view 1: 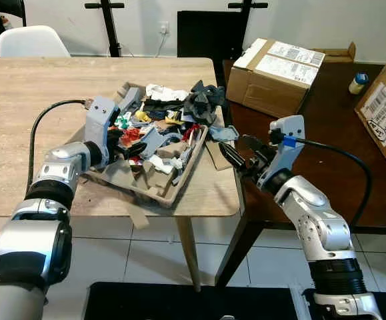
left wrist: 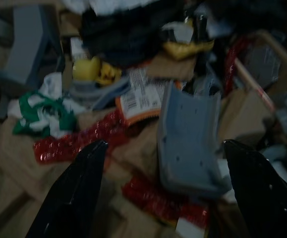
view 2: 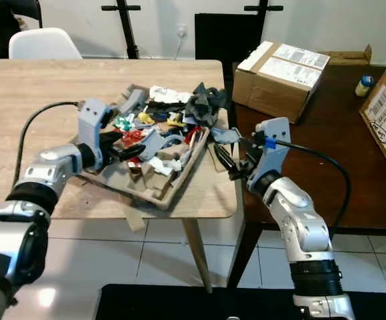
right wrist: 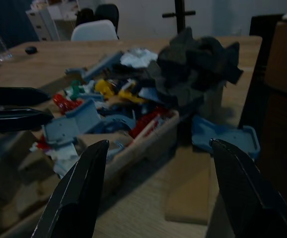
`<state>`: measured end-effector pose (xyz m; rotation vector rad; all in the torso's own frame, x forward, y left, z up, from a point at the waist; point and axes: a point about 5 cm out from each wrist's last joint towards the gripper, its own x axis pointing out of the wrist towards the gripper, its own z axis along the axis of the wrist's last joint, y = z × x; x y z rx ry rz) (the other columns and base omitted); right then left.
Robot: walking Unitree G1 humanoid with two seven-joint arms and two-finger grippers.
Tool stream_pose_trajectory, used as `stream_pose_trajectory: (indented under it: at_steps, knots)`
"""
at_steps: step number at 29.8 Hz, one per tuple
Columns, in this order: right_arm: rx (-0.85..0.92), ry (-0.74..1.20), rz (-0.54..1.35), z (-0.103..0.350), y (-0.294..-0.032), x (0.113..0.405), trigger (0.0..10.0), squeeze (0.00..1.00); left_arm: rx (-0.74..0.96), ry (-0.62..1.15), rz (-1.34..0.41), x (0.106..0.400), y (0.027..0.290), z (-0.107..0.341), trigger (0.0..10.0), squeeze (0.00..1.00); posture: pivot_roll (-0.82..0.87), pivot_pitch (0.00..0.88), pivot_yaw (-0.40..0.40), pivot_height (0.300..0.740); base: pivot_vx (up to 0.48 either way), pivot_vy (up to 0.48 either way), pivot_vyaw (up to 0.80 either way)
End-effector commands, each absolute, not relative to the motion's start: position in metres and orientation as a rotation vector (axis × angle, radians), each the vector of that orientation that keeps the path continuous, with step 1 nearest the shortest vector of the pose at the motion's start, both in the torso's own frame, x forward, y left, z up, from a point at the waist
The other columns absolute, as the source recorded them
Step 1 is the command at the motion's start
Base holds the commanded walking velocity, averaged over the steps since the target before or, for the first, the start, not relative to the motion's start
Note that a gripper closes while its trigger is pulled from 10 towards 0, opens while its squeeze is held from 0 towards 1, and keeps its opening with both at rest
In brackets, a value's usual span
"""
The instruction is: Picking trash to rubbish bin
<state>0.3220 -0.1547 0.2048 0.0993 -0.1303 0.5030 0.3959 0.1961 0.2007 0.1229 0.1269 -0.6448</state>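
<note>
1. Right now the trash (view 1: 161,131) sits heaped in a shallow cardboard tray (view 1: 173,190) at the right front corner of the wooden table (view 1: 19,107); the tray's near corner reaches almost to the table's front edge.
2. At the tray's left side, the left gripper (view 1: 127,148) hangs low over the heap, its fingers spread apart and holding nothing.
3. Directly ahead of it, between the two fingers in the left wrist view, lies a grey plastic piece (left wrist: 188,144), with a red crinkled strip (left wrist: 74,145) just beside it.
4. That grey piece lies with its long axis running roughly along the reach of the fingers, so closing across its narrow width looks the likely grip.
5. Off the table's right edge, the right gripper (view 1: 241,155) is also open and empty, pointing back toward the tray.
6. Near it, a blue flat piece (right wrist: 226,136) rests on the table by the right edge, just outside the tray.
7. For the heap itself the left arm is the nearer; for the blue piece, the right.
8. No rubbish bin can be made out.
</note>
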Motion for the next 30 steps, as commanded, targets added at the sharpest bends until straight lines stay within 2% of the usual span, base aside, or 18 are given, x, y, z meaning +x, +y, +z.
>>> stream_pose_trajectory:
  at_steps: [1, 5, 15, 25, 26, 27, 28, 30]
  knots:
    - [0.107, -0.128, 0.498, 0.204, -0.155, 0.319, 10.0, 0.0, 0.104, 0.112, -0.651, 0.397, 0.193, 0.201, 10.0, 0.0, 0.07, 0.147, 0.058, 0.74, 0.0, 0.0, 0.0]
    - [0.112, -0.138, 0.492, 0.208, -0.156, 0.319, 10.0, 0.0, 0.069, 0.089, -0.664, 0.399, 0.186, 0.204, 10.0, 0.0, 0.07, 0.178, 0.058, 0.74, 0.0, 0.0, 0.0]
    - [0.119, -0.166, 0.459, 0.218, -0.157, 0.314, 10.0, 0.0, 0.148, 0.067, -0.623, 0.403, 0.178, 0.206, 10.0, 0.0, 0.06, 0.275, 0.072, 0.74, 0.0, 0.0, 0.0]
    - [0.113, -0.177, 0.459, 0.225, -0.156, 0.313, 10.0, 0.0, 0.204, 0.089, -0.585, 0.404, 0.181, 0.205, 10.0, 0.0, 0.06, 0.287, 0.072, 0.74, 0.0, 0.0, 0.0]
    - [0.112, -0.177, 0.459, 0.225, -0.156, 0.313, 10.0, 0.0, 0.206, 0.089, -0.584, 0.404, 0.181, 0.205, 3.8, 0.0, 0.06, 0.288, 0.068, 0.74, 0.0, 0.0, 0.0]
    - [0.112, -0.177, 0.459, 0.225, -0.156, 0.313, 10.0, 0.0, 0.206, 0.089, -0.584, 0.404, 0.181, 0.205, 3.8, 0.0, 0.06, 0.288, 0.068, 0.74, 0.0, 0.0, 0.0]
    - [0.112, -0.176, 0.458, 0.225, -0.156, 0.313, 10.0, 0.0, 0.207, 0.09, -0.582, 0.404, 0.182, 0.205, 0.0, 0.0, 0.06, 0.288, 0.068, 0.74, 0.0, 0.0, 0.0]
    - [0.111, -0.174, 0.457, 0.226, -0.157, 0.313, 10.0, 0.0, 0.192, 0.096, -0.58, 0.404, 0.183, 0.204, 0.0, 0.0, 0.06, 0.288, 0.066, 0.74, 0.0, 0.0, 0.0]
